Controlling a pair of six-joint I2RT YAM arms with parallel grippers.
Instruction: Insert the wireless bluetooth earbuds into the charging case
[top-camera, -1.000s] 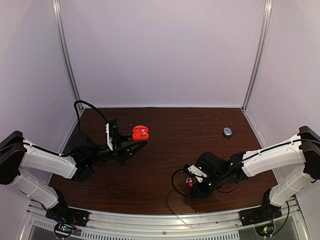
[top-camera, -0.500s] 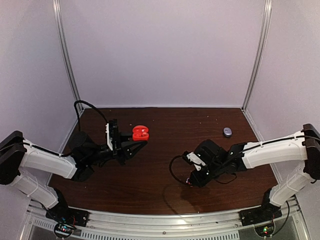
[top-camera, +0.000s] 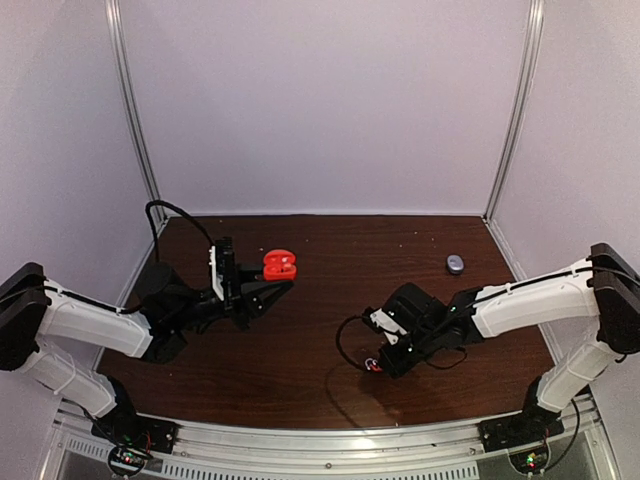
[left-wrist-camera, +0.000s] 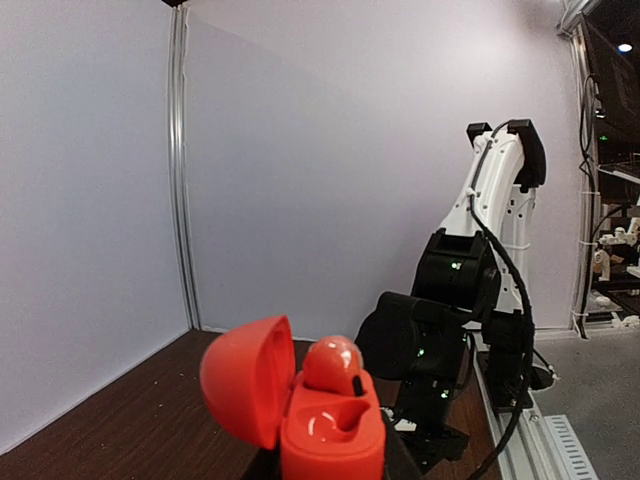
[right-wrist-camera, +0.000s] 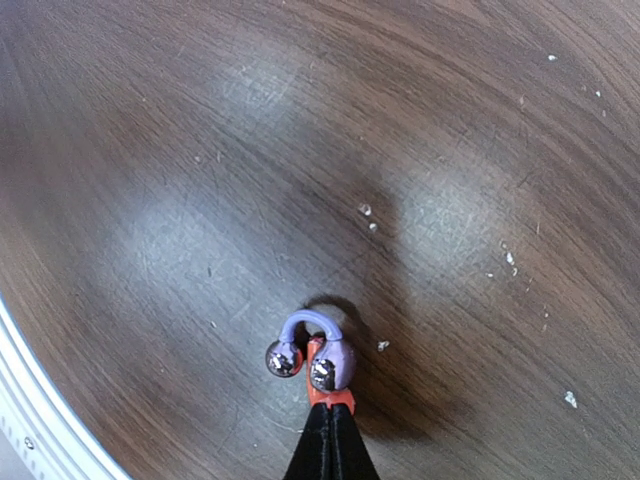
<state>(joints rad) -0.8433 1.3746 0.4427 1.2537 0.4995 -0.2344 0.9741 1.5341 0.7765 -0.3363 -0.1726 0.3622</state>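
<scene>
Since a second ago my right gripper (top-camera: 374, 362) has slid toward the charging case (top-camera: 281, 265) and closed on the hooked earbud (right-wrist-camera: 315, 355), well right of that case. Only its wrist view shows this pinch. Only the left wrist view shows a red earbud (left-wrist-camera: 333, 362) seated in the open case, which my left gripper (top-camera: 280, 283) clamps.

No text, label or number is legible — nothing readable anywhere.
</scene>
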